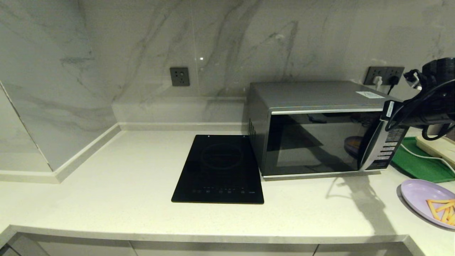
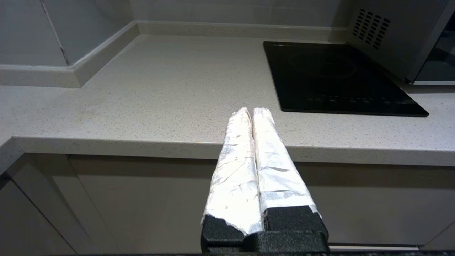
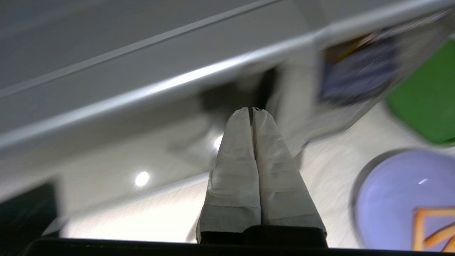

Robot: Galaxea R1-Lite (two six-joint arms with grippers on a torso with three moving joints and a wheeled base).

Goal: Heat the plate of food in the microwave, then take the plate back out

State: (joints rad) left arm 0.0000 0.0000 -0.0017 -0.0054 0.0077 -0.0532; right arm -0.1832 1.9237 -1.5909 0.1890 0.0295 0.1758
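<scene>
1. Pale speckled countertop [image 1: 106,199], with cabinet fronts [image 2: 142,206] below its front edge.
2. Flat black induction cooktop [image 1: 219,170] lies flush on the counter, its touch controls along the near edge.
3. Marble-patterned wall [image 1: 142,46] behind; grey wall socket [image 1: 179,76] above the cooktop.
4. Second socket plate [image 1: 385,75] at far right, plugs inserted.
5. Green tray [image 1: 419,163] at right; beige object [image 1: 439,147] rests on it.

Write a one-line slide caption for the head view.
Closed silver-grey microwave beside a flat black cooktop; the pale-lavender plate of fries waits on the counter as the right arm nears the handle.
</scene>
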